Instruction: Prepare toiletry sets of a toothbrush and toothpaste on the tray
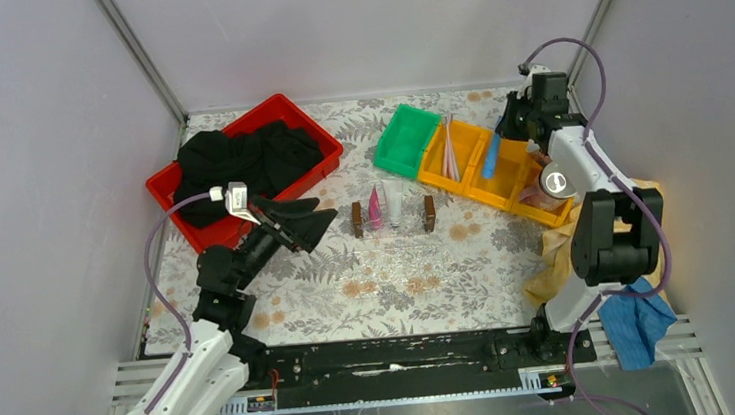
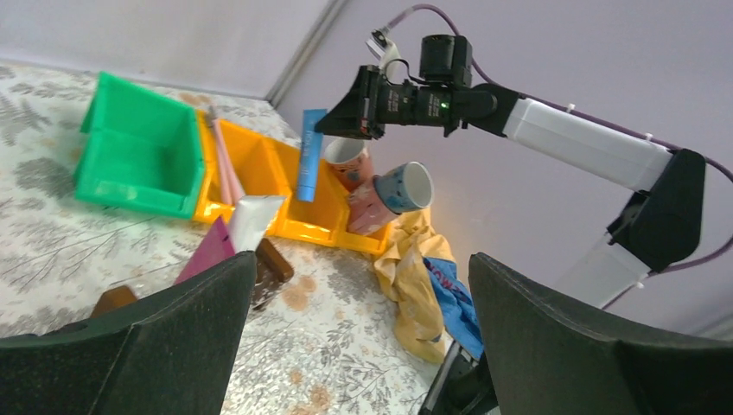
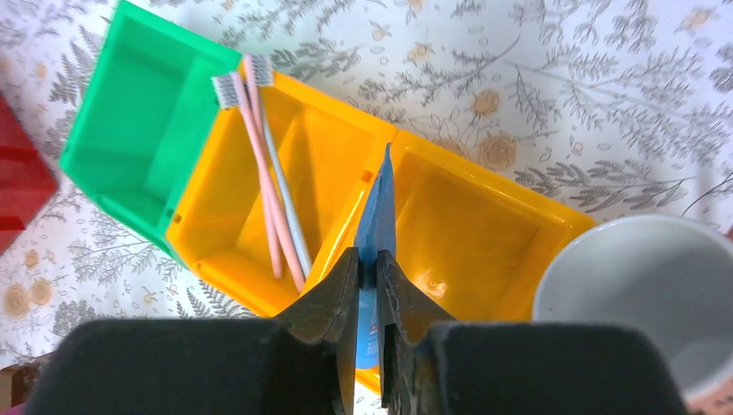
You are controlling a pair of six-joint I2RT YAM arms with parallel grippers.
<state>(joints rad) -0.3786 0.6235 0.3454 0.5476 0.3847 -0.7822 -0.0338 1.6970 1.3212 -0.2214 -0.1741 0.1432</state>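
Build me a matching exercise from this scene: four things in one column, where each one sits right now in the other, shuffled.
Things
1. blue toothpaste tube
2. toothbrushes
3. pink toothpaste tube
4. black cloth

Places
A. in the red bin
B. standing between the two brown blocks
C. pinched in the right gripper
D. in the yellow bin next to the green bin

Pairs: 1-C, 2-D, 3-B, 4-A
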